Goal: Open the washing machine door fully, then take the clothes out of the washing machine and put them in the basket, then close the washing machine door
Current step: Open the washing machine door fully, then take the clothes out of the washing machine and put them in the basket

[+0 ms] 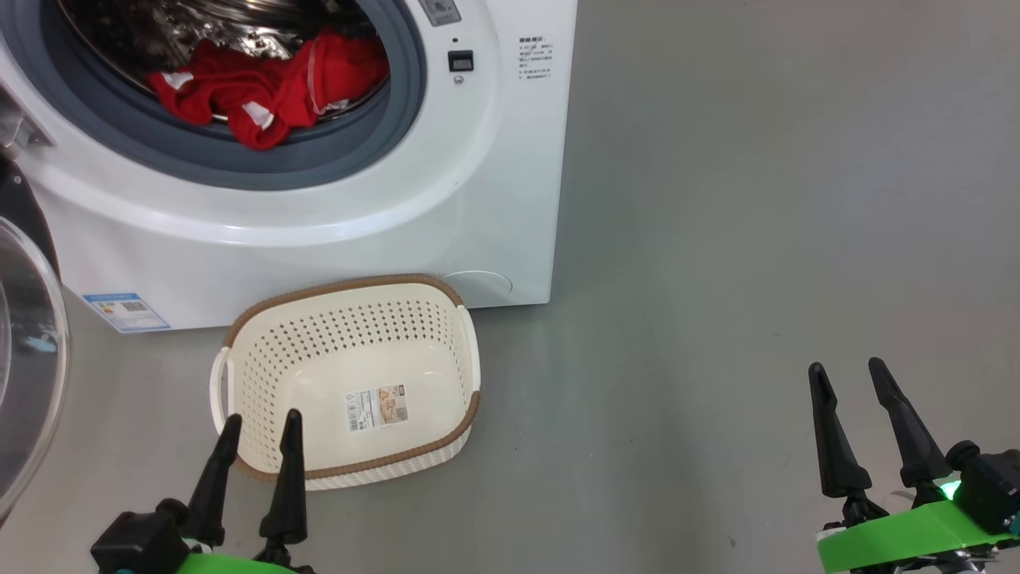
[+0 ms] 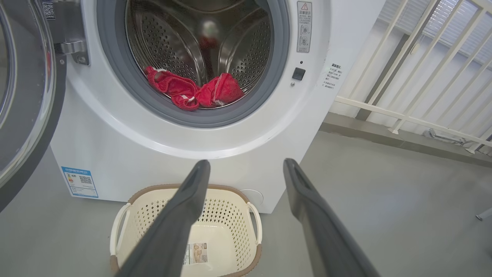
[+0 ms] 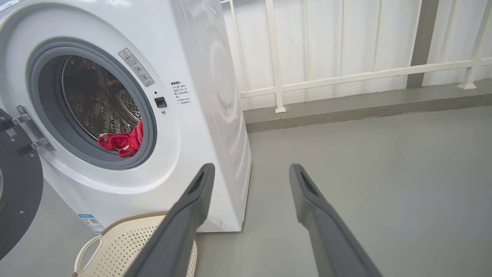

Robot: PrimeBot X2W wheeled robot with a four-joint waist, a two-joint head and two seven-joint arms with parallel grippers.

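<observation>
At far left, door (image 1: 28, 359) swung wide, glass bowl facing out; judged open enough to leave the mouth of the washer (image 1: 335, 223) free. Left gripper (image 1: 263, 417), fingers spread and holding nothing, hovers at the near rim of the basket (image 1: 279, 359). Clothes (image 1: 263, 92), a red heap, lie at the drum's front, one fold reaching the grey gasket (image 1: 199, 163). Basket holds no clothes and sits on the floor (image 1: 717, 279) just before the washer, below the opening. Right gripper (image 1: 845, 367), likewise spread and empty, hangs well apart to the right. Step in hand, by judgement: extraction. Reach over the gasket lip, pinch the bunched front fold rather than a loose edge, lift clear of the rubber, release above the basket.
</observation>
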